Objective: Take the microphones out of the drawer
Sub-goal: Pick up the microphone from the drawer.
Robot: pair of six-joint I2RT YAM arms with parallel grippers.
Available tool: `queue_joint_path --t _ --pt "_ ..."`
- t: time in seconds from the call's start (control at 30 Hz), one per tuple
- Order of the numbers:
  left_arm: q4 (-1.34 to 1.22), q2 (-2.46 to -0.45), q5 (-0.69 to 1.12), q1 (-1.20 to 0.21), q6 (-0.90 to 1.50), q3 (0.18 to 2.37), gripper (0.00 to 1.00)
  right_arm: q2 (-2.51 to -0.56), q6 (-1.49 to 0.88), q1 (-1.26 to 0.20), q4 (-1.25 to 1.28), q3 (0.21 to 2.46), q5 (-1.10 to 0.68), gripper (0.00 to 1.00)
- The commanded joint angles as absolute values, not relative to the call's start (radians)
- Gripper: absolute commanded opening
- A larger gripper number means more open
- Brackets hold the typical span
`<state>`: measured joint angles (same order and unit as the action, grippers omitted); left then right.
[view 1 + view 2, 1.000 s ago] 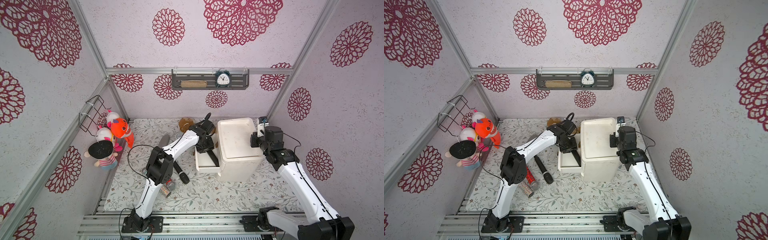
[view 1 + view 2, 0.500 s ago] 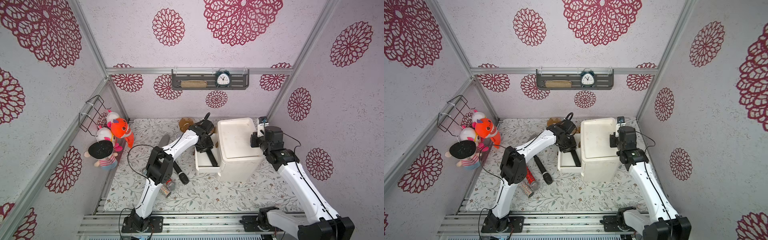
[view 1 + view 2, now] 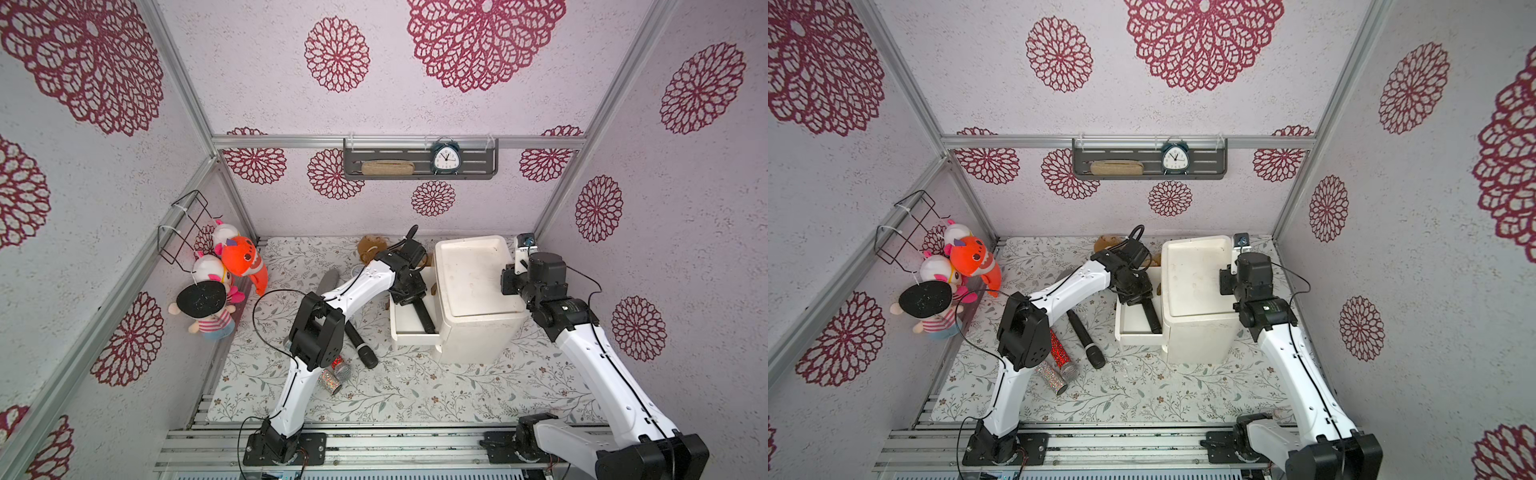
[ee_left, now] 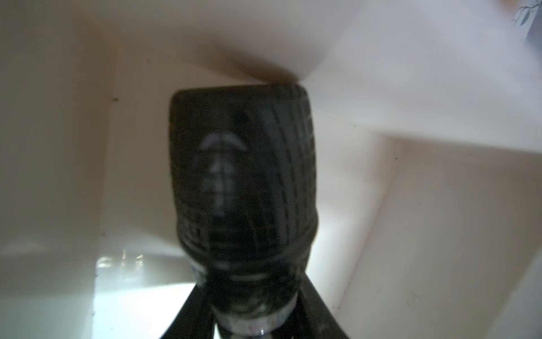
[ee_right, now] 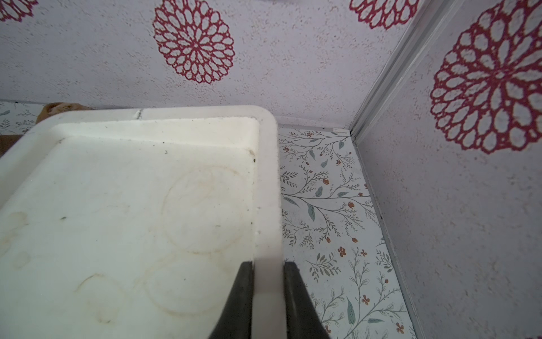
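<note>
A white drawer (image 3: 411,337) (image 3: 1137,338) stands pulled out of the left side of a white cabinet (image 3: 478,286) (image 3: 1192,286). A black microphone (image 3: 424,318) (image 3: 1151,316) lies inside it, handle toward the front. My left gripper (image 3: 409,293) (image 3: 1133,293) reaches down into the drawer. In the left wrist view its two dark fingers press either side of the neck below the mesh head of the microphone (image 4: 243,187), so the left gripper (image 4: 249,290) is shut on it. My right gripper (image 3: 506,282) (image 5: 268,267) is shut on the raised rim of the cabinet's top (image 5: 267,205).
On the floor left of the drawer lie another black microphone (image 3: 360,345) (image 3: 1086,338) and glittery red and silver ones (image 3: 332,374) (image 3: 1054,380). Plush toys (image 3: 224,274) hang at the left wall. A brown plush (image 3: 370,247) sits behind the left arm.
The left gripper's jaws have drawn in around the microphone's neck inside the drawer. The right arm and the cabinet have not moved.
</note>
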<state>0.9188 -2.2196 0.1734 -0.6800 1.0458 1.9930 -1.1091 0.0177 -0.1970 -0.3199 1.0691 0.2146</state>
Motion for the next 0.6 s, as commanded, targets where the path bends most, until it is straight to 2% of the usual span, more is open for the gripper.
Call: queue_joint_path --t 0.0,0.57 --pt "0.889 -2.163 0.180 -0.681 1.002 1.977 0.00 -1.084 0.055 -0.213 -0.237 1.072 0.230 0.00" --pt "0.807 -2.055 0.135 -0.675 0.974 1.924 0.00 -1.081 0.051 -0.213 -0.238 1.059 0.228 0.00"
